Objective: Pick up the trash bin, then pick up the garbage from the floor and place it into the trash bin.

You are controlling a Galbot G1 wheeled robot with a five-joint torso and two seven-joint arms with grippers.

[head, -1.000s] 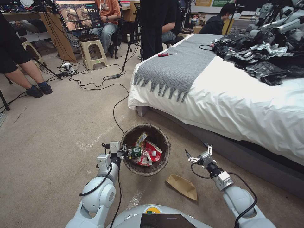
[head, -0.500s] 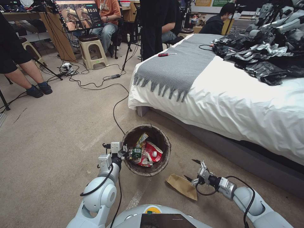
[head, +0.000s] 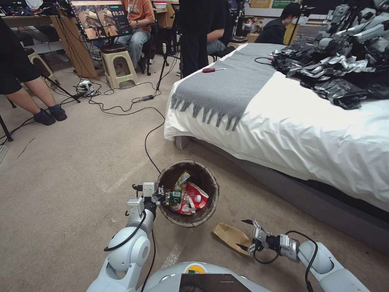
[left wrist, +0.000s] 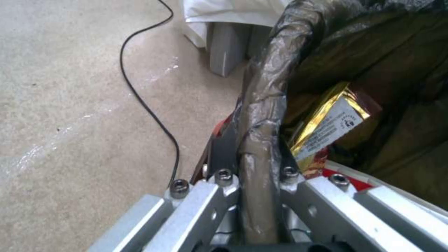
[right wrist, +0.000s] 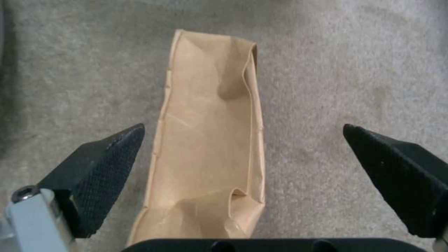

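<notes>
Low in the centre of the head frame, the small round trash bin lined with a dark brown plastic bag (head: 187, 221) is held up beside the white-sheeted bed (head: 291, 134), holding a gold snack wrapper (left wrist: 327, 127), a red-and-white paper cup (head: 197, 194) and a small green bottle (head: 174, 196). The left gripper (head: 159, 196) is gripping the bin's left rim, its fingers (left wrist: 224, 154) pinching the bag-covered edge from both sides. To the lower right of the bin, a flattened brown paper bag (head: 231, 238) is lying on the beige carpeted floor (head: 73, 182). The right gripper (head: 244, 235) is hanging low just at the bag's right end, its black textured fingers (right wrist: 100, 168) spread wide and straddling the bag without touching it.
</notes>
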